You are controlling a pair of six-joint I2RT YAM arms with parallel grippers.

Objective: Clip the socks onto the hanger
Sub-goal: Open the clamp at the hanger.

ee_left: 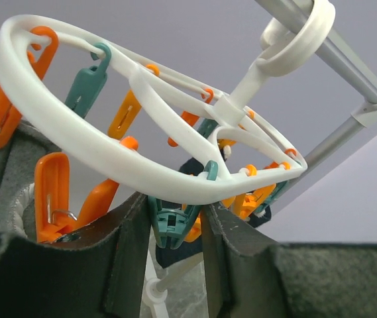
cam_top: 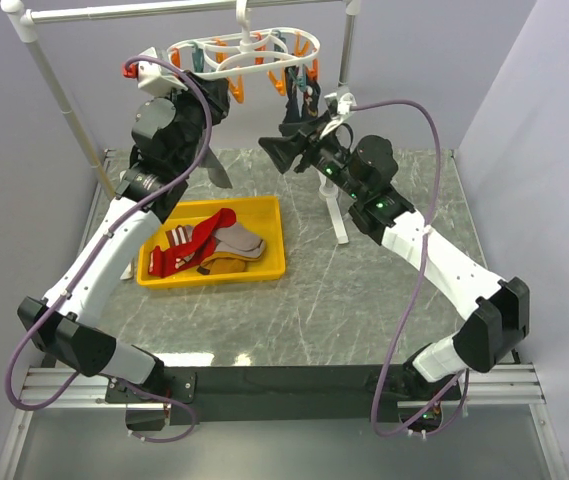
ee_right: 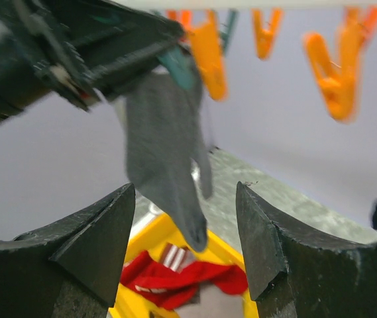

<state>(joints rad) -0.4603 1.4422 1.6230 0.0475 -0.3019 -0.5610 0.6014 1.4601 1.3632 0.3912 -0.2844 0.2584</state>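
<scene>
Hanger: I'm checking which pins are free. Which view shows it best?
Left wrist: the hanger fills the frame, ring and pins sharp. Top external shows it whole but small, hung on the rail. Right wrist catches only blurred pins along its top edge.

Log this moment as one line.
left claw pinching teal plastic clothespin on white oval plastic hanger | right claw open, empty | grey fabric sock hanging at hanger | red striped socks in yellow plastic tray

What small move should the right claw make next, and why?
Probably ease the right claw forward to the hanging grey sock and close: it stands open and empty, the sock hangs straight ahead, and the left claw pinches a teal clothespin.
</scene>
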